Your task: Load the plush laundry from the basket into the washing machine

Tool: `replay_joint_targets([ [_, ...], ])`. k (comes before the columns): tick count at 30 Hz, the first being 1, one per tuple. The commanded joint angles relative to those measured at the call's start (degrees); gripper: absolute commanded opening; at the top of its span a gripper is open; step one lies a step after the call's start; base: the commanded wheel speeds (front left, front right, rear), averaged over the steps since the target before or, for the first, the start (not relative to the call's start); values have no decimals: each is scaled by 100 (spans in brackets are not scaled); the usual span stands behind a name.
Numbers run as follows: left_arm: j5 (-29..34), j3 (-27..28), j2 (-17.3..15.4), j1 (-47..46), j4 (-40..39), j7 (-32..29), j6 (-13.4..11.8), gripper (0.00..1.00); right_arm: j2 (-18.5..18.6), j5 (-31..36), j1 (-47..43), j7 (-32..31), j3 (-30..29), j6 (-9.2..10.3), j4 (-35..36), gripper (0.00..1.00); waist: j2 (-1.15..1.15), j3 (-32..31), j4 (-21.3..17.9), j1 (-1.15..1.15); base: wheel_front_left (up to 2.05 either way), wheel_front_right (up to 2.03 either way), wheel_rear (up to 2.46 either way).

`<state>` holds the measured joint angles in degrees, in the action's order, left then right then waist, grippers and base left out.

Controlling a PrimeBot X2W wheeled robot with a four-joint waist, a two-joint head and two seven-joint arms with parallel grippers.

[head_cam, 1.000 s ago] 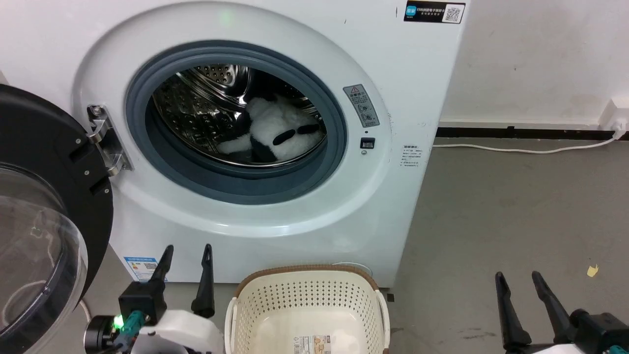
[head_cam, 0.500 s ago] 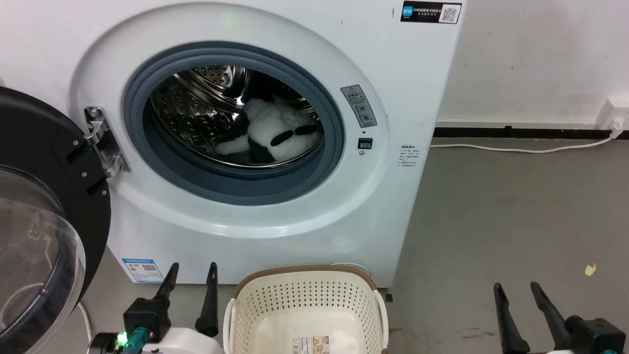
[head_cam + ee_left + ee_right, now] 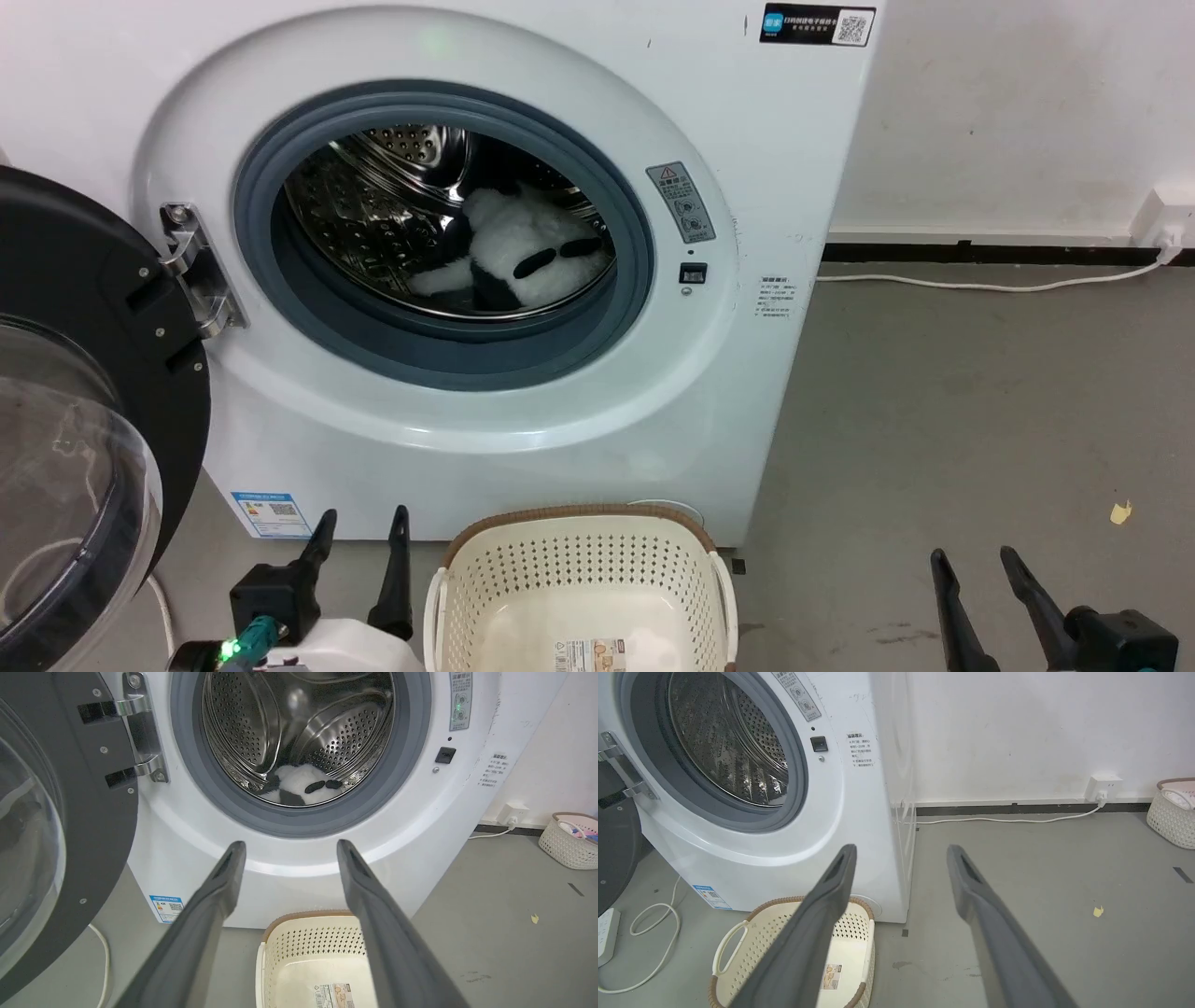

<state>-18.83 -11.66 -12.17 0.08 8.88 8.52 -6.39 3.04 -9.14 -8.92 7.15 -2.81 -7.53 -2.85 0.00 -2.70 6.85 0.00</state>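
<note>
- Plush laundry: lies inside the steel drum of the washing machine, toward 5 o'clock of the porthole. White fur and black patches are visible.
- Door: swung wide open, at 9 o'clock in the head view.
- Basket: on the floor at 6 o'clock, just in front of the washer. Its floor bears a label.
- Left gripper: at 7 o'clock, just beside the basket's left side. Fingers spread apart, holding nothing.
- Right gripper: at 5 o'clock, well apart from the basket, over grey floor. Fingers parted, holding nothing.
- White cable: runs along the floor at 3 o'clock toward the wall.
</note>
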Motion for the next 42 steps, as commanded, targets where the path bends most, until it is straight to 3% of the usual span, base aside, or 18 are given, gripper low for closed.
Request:
replay_joint_targets([
  [1,-36,36,-21,100,-37,-22,-41,100,-16,-21,-61,-11,16,4,13,100,0,-2,-2,0,0,0,0],
  [16,-130,33,-17,80,-19,34,-96,100,-16,-76,-18,-12,12,4,20,100,0,-3,3,0,0,0,0],
  [17,-116,35,4,27,-21,13,-73,0,0,-44,1,-7,15,0,2,0,0,-3,1,0,0,0,0],
  [42,198,213,159,20,-158,-126,45,0,-2,109,142,-118,58,0,46,0,0,40,-108,0,0,0,0],
])
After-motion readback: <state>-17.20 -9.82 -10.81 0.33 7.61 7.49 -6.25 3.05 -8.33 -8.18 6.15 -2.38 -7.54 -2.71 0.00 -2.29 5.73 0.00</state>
